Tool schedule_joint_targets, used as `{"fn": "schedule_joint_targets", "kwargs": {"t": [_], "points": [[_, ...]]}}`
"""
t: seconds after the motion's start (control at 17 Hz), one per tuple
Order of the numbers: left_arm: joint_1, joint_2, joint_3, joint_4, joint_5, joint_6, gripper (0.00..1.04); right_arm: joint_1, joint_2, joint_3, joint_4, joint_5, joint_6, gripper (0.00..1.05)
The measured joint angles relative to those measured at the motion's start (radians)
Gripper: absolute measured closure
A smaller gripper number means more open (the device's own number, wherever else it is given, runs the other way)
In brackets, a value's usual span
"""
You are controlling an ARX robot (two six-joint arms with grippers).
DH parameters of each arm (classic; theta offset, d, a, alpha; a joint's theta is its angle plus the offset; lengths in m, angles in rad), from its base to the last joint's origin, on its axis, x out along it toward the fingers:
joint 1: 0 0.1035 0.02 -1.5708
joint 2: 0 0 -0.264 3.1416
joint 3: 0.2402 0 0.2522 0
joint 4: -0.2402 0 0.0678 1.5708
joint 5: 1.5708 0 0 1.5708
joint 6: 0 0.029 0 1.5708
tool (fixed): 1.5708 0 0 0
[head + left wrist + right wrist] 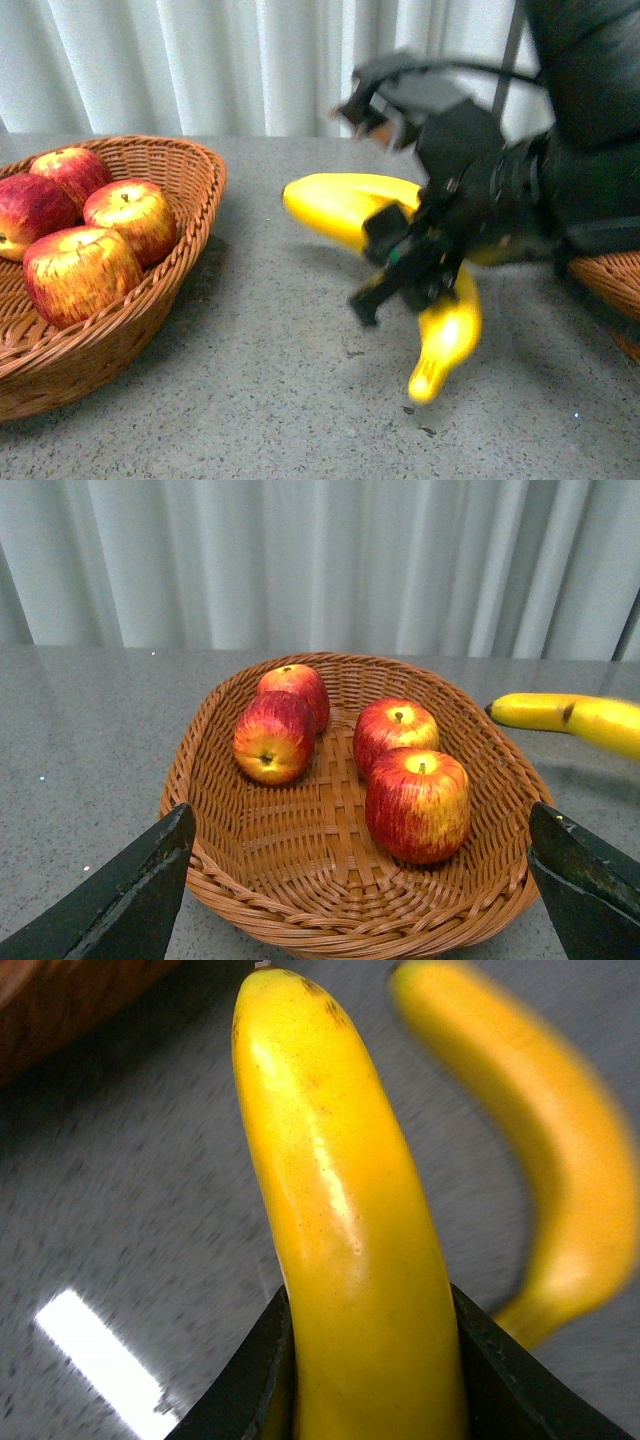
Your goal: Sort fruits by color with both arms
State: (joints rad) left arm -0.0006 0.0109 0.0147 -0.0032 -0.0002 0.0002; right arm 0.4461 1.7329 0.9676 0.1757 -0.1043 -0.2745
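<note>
Right gripper (367, 1300) is clamping one banana (340, 1180) over the bench (280, 380) | second banana (560, 1160) is lying beside it | left gripper (360, 815) is standing apart, facing the basket (330, 920) | four apples (417, 805) are sitting in it.

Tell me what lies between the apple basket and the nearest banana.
Nothing sits there. The front view shows only bare grey tabletop between the apple basket and the nearest banana.

In right gripper (370, 1360), banana (350, 1240): bright yellow, brown flecks at tip. Beside it, second banana (560, 1180): same yellow. Ahead of left gripper (360, 815), apples (418, 805): red, yellow-streaked; basket (330, 900) tan woven. Both grippers black. Below, table (280, 380) grey speckled.
</note>
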Motion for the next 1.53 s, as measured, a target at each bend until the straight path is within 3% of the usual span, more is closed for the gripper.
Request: {"fn": "schedule_joint_targets", "kwargs": {"t": [0.24, 0.59, 0.71, 0.82, 1.06, 1.18, 1.53], "points": [[0.0, 0.0, 0.0, 0.0, 0.0, 0.0, 0.07, -0.164, -0.16, 0.043, 0.048, -0.022, -0.006, 0.69], [0.0, 0.0, 0.0, 0.0, 0.0, 0.0, 0.07, -0.616, -0.202, -0.074, 0.051, -0.122, -0.277, 0.7], [0.0, 0.0, 0.0, 0.0, 0.0, 0.0, 0.07, -0.705, -0.226, -0.147, 0.031, -0.173, -0.351, 0.7], [0.0, 0.0, 0.0, 0.0, 0.0, 0.0, 0.07, -0.706, -0.272, -0.181, -0.011, -0.225, -0.398, 0.7], [0.0, 0.0, 0.0, 0.0, 0.0, 0.0, 0.07, -0.639, -0.315, -0.173, -0.035, -0.221, -0.405, 0.24], [0.0, 0.0, 0.0, 0.0, 0.0, 0.0, 0.07, -0.547, -0.312, -0.08, -0.049, -0.177, -0.385, 0.05], [0.0, 0.0, 0.0, 0.0, 0.0, 0.0, 0.07, -0.173, -0.004, 0.24, -0.031, -0.174, -0.141, 0.07]]}}
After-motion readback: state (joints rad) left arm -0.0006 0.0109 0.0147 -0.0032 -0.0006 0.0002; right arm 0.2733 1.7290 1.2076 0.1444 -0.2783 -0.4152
